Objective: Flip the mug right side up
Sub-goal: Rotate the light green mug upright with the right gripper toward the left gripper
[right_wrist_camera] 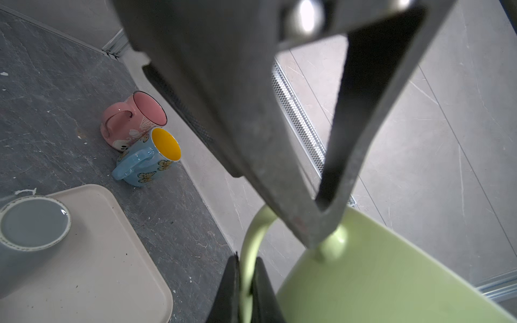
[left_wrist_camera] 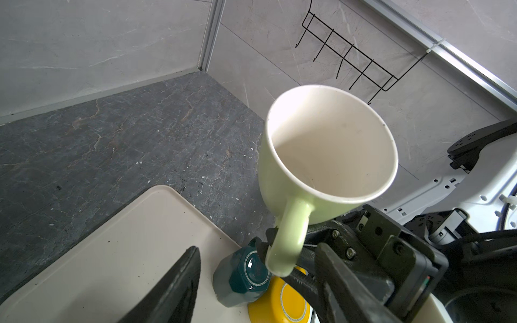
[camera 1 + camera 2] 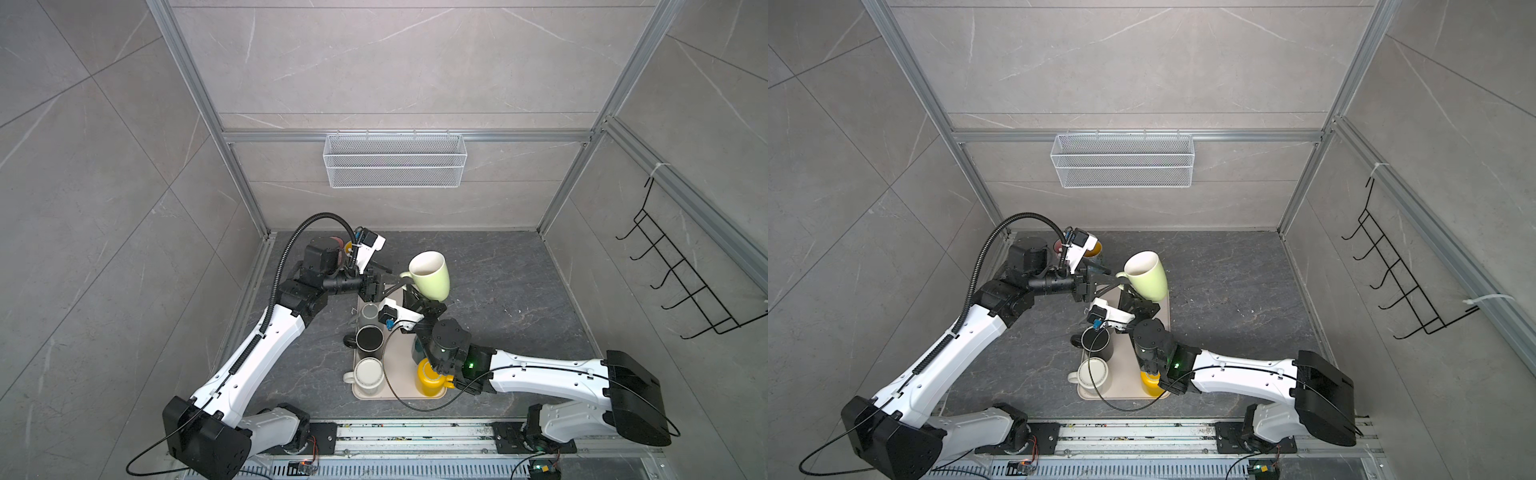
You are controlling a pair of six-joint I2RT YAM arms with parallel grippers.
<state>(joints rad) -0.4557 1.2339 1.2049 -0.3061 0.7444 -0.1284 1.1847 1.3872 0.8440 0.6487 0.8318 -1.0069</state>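
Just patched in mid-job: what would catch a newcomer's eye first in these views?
The pale green mug hangs in the air over the far end of the beige tray, mouth up and tilted, with the right gripper shut on its handle. The left gripper is open, close beside that handle. On the tray, a grey mug and a yellow mug sit bottom up.

The left pincer [image 3: 398, 276] stands spread; the right pincer [image 1: 246, 268] is clamped tight.
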